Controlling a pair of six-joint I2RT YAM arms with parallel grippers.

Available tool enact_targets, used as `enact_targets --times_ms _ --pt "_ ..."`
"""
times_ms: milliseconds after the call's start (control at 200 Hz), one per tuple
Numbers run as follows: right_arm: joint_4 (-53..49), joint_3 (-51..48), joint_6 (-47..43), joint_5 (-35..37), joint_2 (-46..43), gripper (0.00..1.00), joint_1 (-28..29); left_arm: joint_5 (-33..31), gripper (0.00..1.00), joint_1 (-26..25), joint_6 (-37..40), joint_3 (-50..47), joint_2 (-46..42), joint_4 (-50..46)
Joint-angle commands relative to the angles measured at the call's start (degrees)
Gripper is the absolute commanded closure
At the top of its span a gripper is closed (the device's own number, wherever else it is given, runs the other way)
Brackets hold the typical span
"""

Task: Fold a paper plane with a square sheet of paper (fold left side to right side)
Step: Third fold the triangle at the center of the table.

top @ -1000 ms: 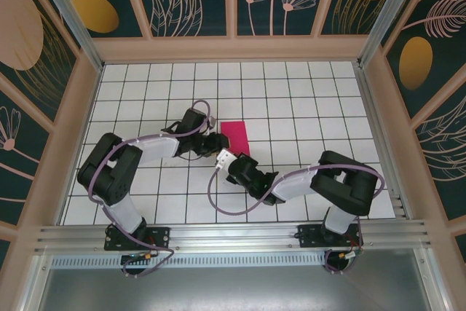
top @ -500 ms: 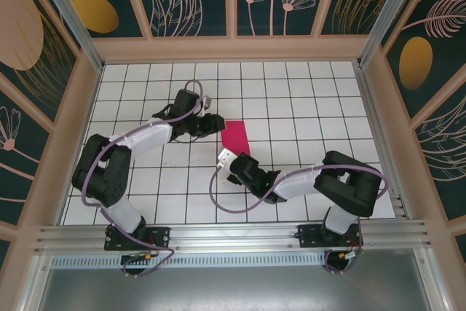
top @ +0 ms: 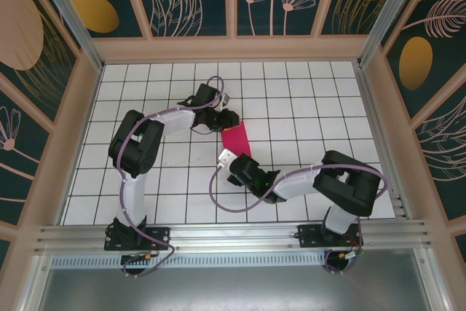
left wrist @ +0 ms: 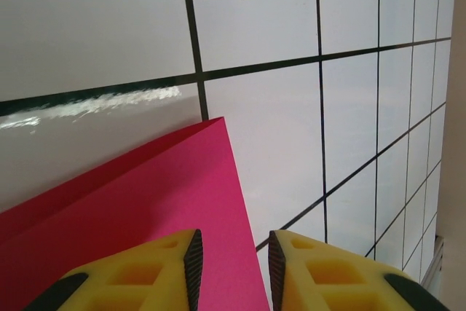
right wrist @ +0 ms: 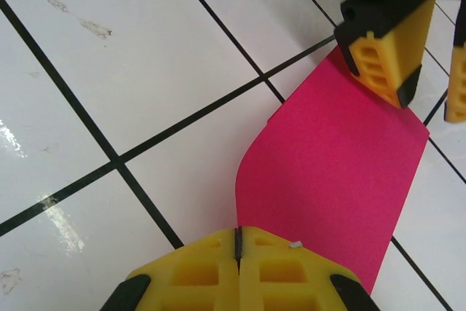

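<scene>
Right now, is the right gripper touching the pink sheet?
Touching. Right wrist view: the curled edge of the sheet runs into the seam of the shut right gripper.

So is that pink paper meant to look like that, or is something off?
Slightly off. The folded pink paper doesn't lie flat. One long edge bows in a curve near the shut right gripper. By the left gripper, a darker strip runs along its edge, so the layers don't seem to sit flush.

Bright even overhead light, glare streaks on glossy tiles (left wrist: 87, 103), soft shadows.
</scene>
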Motion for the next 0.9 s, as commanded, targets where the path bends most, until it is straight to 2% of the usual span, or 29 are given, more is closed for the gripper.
enact_targets --times_ms 0,200,656,891 --pt "-1.5 1.8 2.0 -2.0 1.1 1.00 -0.7 -0.4 0.69 -0.8 1.7 2.7 2.6 -2.4" --pt "-6.1 4.2 4.4 -7.3 0.8 1.00 -3.0 -2.4 0.76 -1.3 2.6 3.5 5.5 -3.9" --pt "-13.1 7.0 12.5 -34.3 -1.6 1.00 -17.0 -4.1 0.82 -1.9 4.4 1.1 6.6 -4.4" --pt "-12.6 7.6 15.5 -40.9 -1.5 1.00 -22.1 -3.9 0.83 -2.1 4.5 0.8 6.7 -4.1"
